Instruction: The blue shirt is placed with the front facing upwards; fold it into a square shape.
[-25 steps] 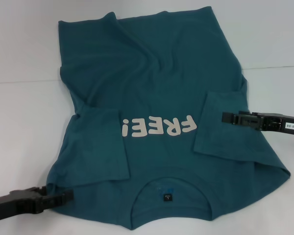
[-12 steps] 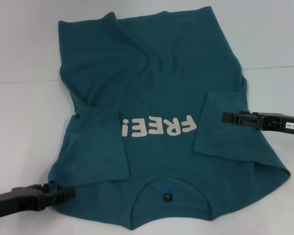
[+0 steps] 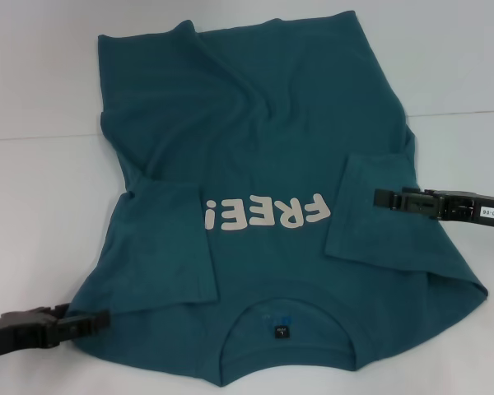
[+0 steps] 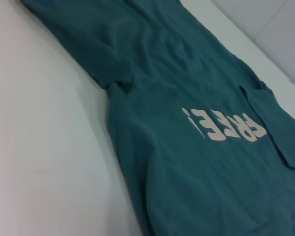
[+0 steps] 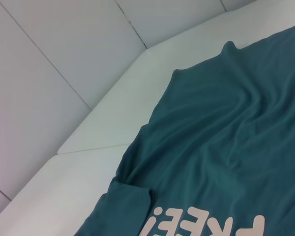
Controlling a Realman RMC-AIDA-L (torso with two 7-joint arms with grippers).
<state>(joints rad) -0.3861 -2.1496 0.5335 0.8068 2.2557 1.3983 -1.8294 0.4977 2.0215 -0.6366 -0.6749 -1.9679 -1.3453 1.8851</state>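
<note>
Head view: the shirt [image 3: 263, 206] lies flat on the white table [image 3: 41, 197], print up, collar nearest the robot, both sleeves folded inward. Left gripper [image 3: 95, 319] sits at the shirt's near left corner; right gripper [image 3: 383, 197] is over the right sleeve. The right one is gripping nothing; whether the left one grips, I cannot tell. Left wrist: shirt [image 4: 187, 123] and table only. Right wrist: shirt [image 5: 226, 147] again.

A smooth white bench [image 3: 41, 206] carries one thing: a large teal-blue cotton short-sleeved shirt [image 3: 263, 132] spread flat, front up, with cream "FREE!" lettering [image 3: 263, 214]. Both sleeves are folded inward over the chest, and the round neck lies at the bench's near edge.
</note>
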